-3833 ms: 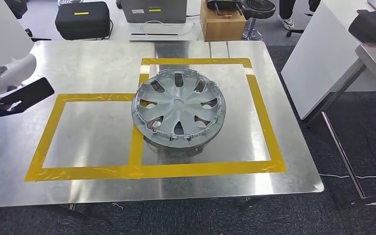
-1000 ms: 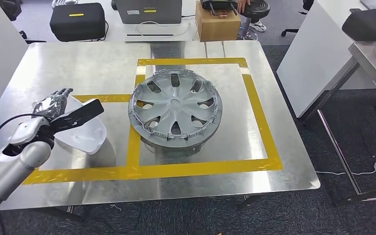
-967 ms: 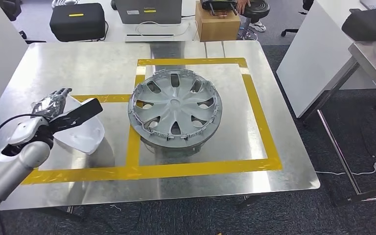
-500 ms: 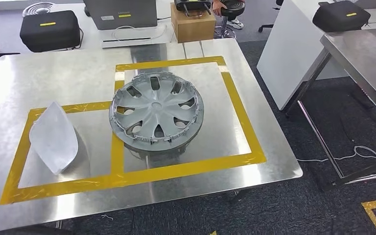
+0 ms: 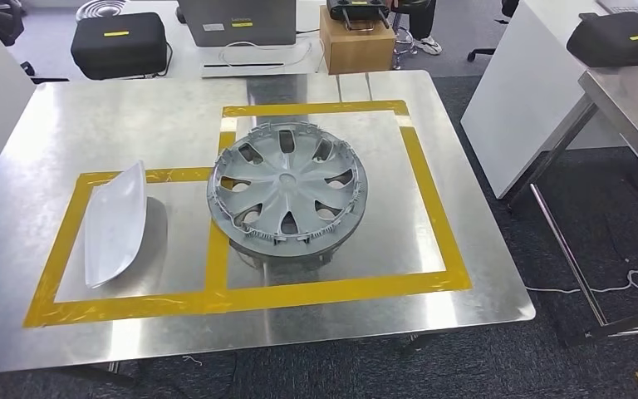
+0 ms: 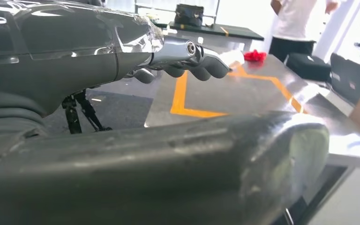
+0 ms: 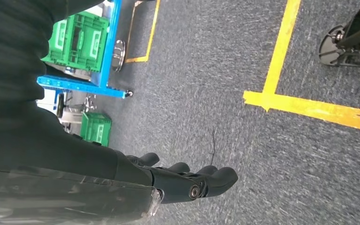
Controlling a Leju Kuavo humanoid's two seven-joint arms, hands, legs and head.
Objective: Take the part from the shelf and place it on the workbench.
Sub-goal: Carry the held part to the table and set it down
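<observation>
**Part on counter, left square; both hands free**

- Part (image 5: 115, 223): the pale, elongated shell lies flat on the counter (image 5: 482, 291), inside the left yellow-taped square (image 5: 66, 241). Its long axis runs from the near-left corner toward the far right, narrow ends at each tip. It sits just beside the wheel cover (image 5: 287, 186), not touching it.
- Left hand (image 6: 187, 65): you see its fingers (image 6: 211, 68) curled loosely, holding nothing, at the counter's edge. This is the nearer hand; the part lies on its side of the counter.
- Right hand (image 7: 187, 180): it hangs over the carpeted floor (image 7: 215, 84), fingers (image 7: 220, 176) nearly straight, nothing in them, well apart from the part.
- Judgement: placement looks done; if you must adjust, use the left hand, closing across the short axis.
</observation>
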